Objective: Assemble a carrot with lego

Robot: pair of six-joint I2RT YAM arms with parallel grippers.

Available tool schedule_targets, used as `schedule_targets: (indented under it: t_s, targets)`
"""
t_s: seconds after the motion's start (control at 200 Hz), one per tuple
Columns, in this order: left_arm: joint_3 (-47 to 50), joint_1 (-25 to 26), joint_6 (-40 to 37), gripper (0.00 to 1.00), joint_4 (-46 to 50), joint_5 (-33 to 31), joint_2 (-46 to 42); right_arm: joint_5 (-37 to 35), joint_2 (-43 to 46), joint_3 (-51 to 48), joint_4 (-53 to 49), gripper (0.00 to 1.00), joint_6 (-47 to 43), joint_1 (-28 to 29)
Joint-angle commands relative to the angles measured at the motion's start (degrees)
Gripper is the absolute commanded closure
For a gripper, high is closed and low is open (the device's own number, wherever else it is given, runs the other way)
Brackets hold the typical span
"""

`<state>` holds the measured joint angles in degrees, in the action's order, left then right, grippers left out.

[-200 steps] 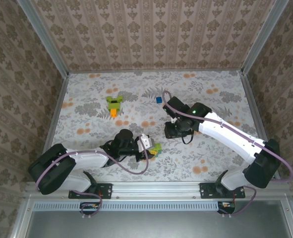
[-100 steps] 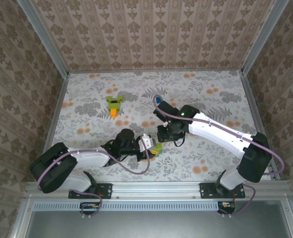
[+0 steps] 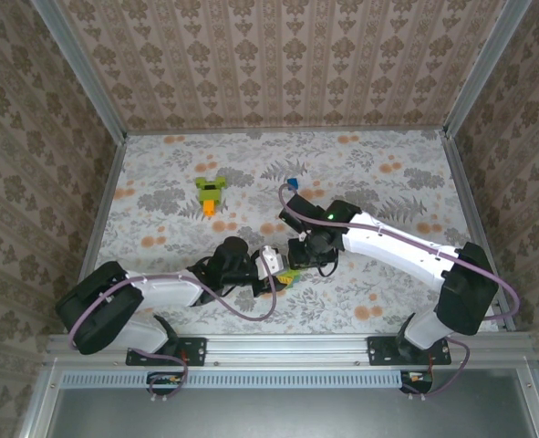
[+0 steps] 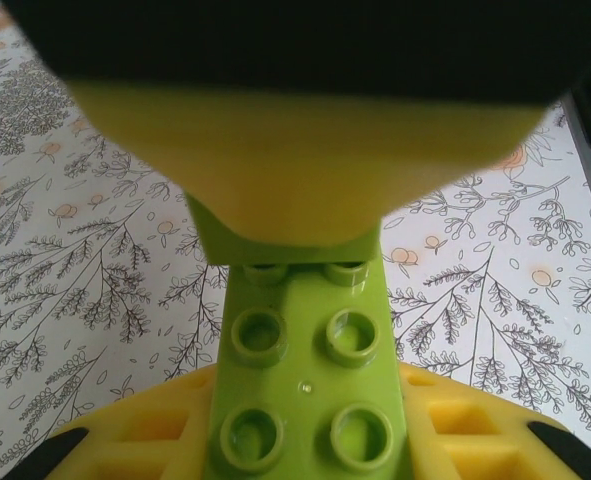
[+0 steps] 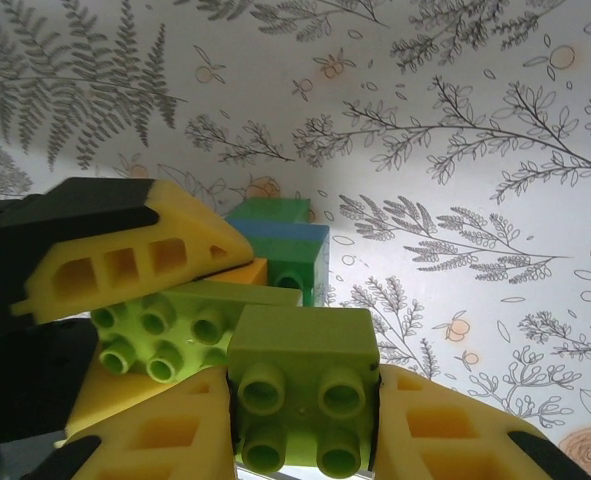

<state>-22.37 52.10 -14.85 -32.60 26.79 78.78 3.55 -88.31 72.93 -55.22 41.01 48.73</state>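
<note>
1. Since a second ago the right gripper (image 3: 298, 259) has been brought left and nearer; it is now just beside the left gripper (image 3: 274, 271), at the front middle of the table (image 3: 388, 155).
2. The left gripper is seen unmoved, clenched on a long lime brick (image 4: 305, 385).
3. The right fingers (image 5: 445, 425) are clamped on a small lime brick (image 5: 303, 395), held beside the long one's studs; contact cannot be told.
4. A cluster of green, blue and orange bricks (image 5: 280, 250) is noted just behind.
5. The carrot (image 3: 211, 194) is left unchanged at far left, well apart from both grippers.
</note>
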Motion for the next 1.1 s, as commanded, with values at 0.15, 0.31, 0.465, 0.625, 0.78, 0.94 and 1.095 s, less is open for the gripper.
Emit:
schedule_targets:
  t_s: [0.15,0.31,0.465,0.625,0.78,0.94,1.095]
  targets:
    - [-0.8,0.5,-1.6,0.89,3.7,-1.1,1.7,0.6,-1.8,-1.0,0.8,0.83,1.5,1.0]
    - [-0.9,0.5,-1.7,0.89,3.8,-1.3,2.0,0.2,-2.5,-0.7,0.1,0.83,1.4,1.2]
    - [-1.0,0.5,-1.8,0.89,3.8,-1.4,2.1,-1.6,-2.7,-0.2,-1.8,0.83,1.3,1.3]
    - [-1.1,0.6,-1.9,0.89,4.0,-1.5,2.3,-2.8,-2.6,-0.2,-2.9,0.84,1.3,1.3]
    - [-1.4,0.7,-1.9,0.89,4.3,-1.7,2.7,-3.7,-2.6,0.0,-3.7,0.84,1.5,1.3]
    - [-1.5,0.8,-2.1,0.89,4.1,-1.9,3.4,-4.5,-2.7,0.0,-4.5,0.83,1.9,1.3]
    - [-1.7,0.8,-2.2,0.89,4.3,-2.0,3.9,-5.7,-2.3,0.0,-5.3,0.83,2.3,1.3]
